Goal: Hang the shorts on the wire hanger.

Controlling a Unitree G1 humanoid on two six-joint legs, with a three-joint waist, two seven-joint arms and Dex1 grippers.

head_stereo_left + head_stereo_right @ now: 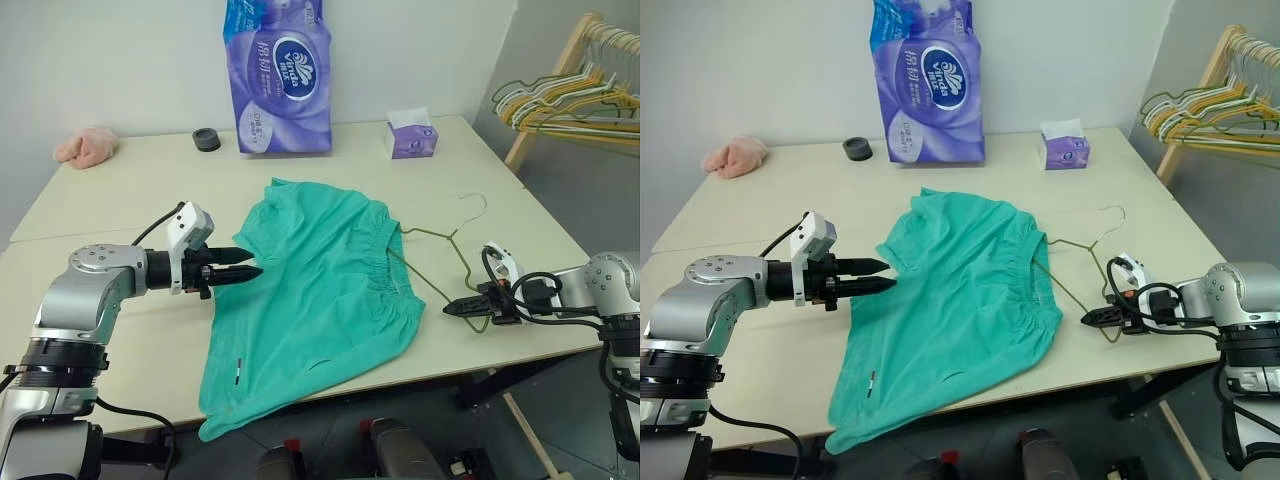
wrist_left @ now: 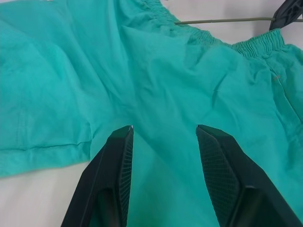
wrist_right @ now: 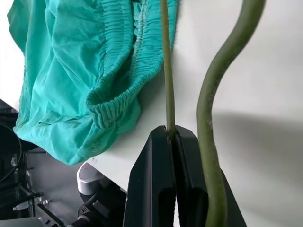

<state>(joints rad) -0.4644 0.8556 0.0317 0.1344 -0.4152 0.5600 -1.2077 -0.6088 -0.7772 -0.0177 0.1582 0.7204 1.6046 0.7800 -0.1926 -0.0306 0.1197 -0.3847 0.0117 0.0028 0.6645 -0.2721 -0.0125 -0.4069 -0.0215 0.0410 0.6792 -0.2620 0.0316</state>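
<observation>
- Left eye view: the shorts (image 1: pixel 320 300), teal-green woven fabric with soft creases, lie spread on the pale matte table (image 1: pixel 120 190); the lower leg hem droops over the near table edge, and a small white mark sits near that hem.
- Gathered elastic waistband (finely ruched, ribbed in texture) faces the robot's right side, curving along the edge of the garment.
- Wire hanger (image 1: pixel 447 242): thin olive-gold wire, triangular with a curled hook; one end passes into the waistband opening, the rest is held just above the table beside the shorts.
- Right gripper (image 1: pixel 452 309): black fingers clenched on the hanger wire near its lower corner; the right wrist view shows the straight wire pinched between the closed pads, with a second curved strand just beside them.
- Left gripper (image 1: pixel 250 268): wedge-shaped black fingers (image 2: pixel 118 165) with cross-hatched inner pads, parted and unclenched, their tips at the left edge of the shorts over the fabric; nothing lies between them.
- Background, far table edge: a glossy purple tissue pack (image 1: pixel 277 75), a small purple tissue box (image 1: pixel 411 135), a dark round object (image 1: pixel 206 139), a pink cloth lump (image 1: pixel 86 146).
- Wooden rack (image 1: pixel 570 80) at right, carrying several wire hangers.
</observation>
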